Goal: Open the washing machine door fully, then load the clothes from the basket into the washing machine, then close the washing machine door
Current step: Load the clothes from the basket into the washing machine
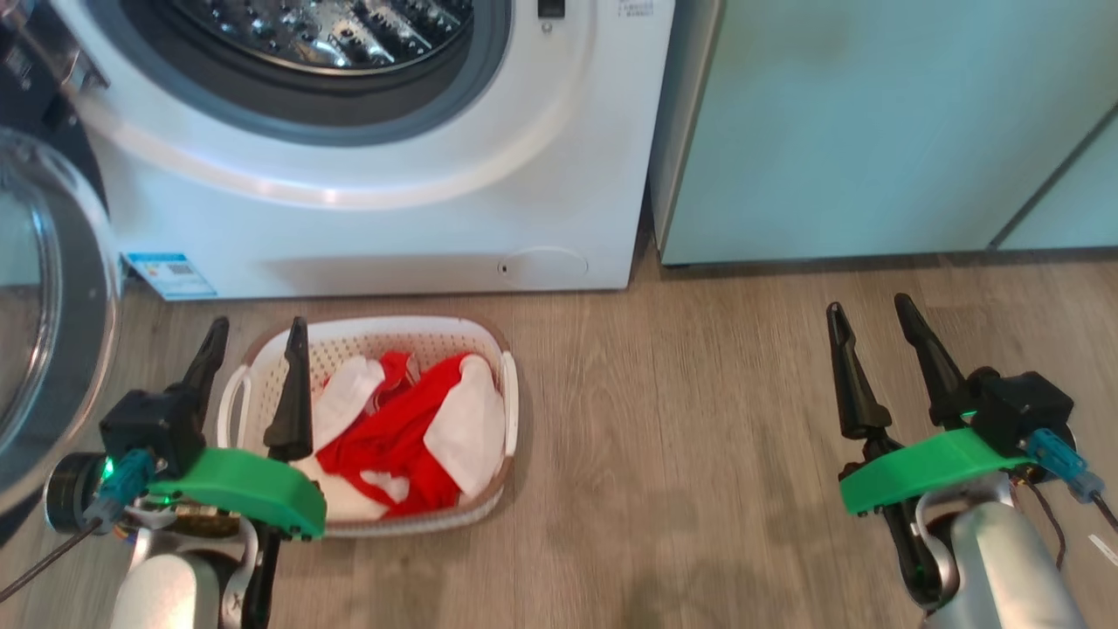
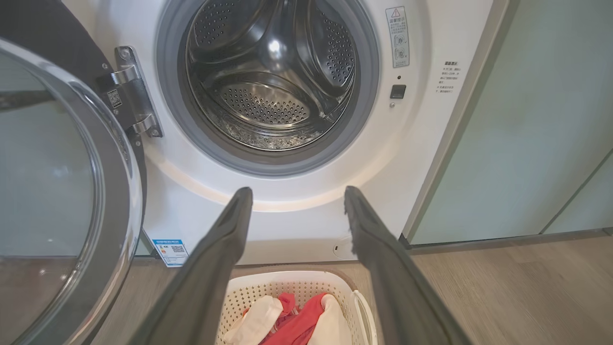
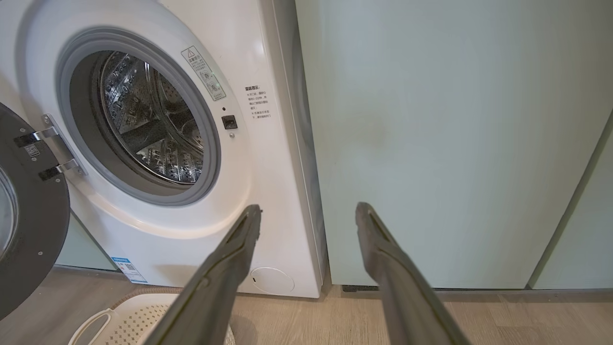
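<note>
Two grippers spread, empty: left gripper (image 1: 258, 325) by basket (image 1: 410, 325), poised for clothes (image 1: 410, 428); right gripper (image 1: 869, 304) parked aside; washing machine door (image 1: 96, 288) wide for loading.

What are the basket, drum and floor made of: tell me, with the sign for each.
Basket: likely moulded cream plastic, matte, with rows of small holes. Drum: apparently stainless steel, glossy, bright reflections on perforated metal. Floor: grey-brown planks with wood grain; real wood or laminate, cannot tell.
</note>
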